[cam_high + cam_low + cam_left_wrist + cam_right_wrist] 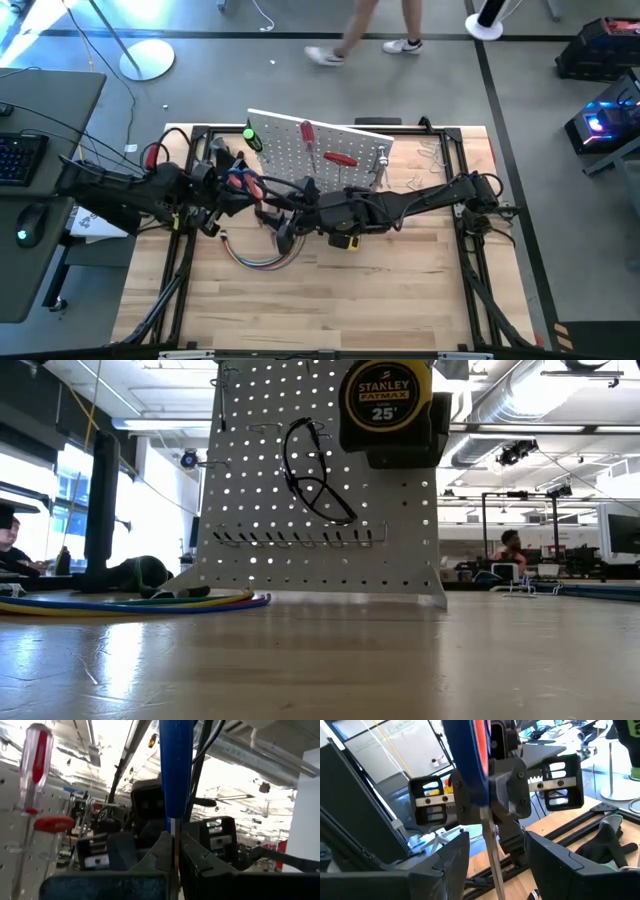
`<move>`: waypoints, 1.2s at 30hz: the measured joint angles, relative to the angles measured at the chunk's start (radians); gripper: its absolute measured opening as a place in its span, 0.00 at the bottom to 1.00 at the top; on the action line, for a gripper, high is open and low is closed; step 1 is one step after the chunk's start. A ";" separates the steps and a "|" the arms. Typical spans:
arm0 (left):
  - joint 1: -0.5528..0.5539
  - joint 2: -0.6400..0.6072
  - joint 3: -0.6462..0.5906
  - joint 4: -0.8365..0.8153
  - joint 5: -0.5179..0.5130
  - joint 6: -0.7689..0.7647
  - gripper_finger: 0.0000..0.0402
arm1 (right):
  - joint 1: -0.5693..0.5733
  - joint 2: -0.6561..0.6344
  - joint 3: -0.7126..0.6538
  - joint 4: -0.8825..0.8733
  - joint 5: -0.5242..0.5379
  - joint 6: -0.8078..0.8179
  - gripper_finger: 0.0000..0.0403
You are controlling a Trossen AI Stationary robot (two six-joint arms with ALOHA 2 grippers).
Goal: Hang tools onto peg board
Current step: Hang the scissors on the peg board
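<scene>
Both wrist views show the left pincer [175, 857] clamped on a blue-handled tool [176, 767], right pincer [495, 860] apart.

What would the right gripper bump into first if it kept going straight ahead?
Most likely the blue-handled scissors, whose metal blades stand between the open right gripper fingers; the shut left gripper holding them sits just behind. Depth is hard to judge.

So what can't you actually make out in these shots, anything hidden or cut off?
- Blue-handled scissors: tip hidden in the left wrist view, below the shut left gripper.
- Tape measure: top cut off in the low view.
- Peg board: lower edge covered by the arms in the high view.
- Right gripper: open.
</scene>
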 joint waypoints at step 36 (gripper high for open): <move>0.001 0.002 0.046 -0.104 -0.073 -0.071 0.10 | -0.015 -0.019 0.000 -0.028 -0.074 -0.109 0.04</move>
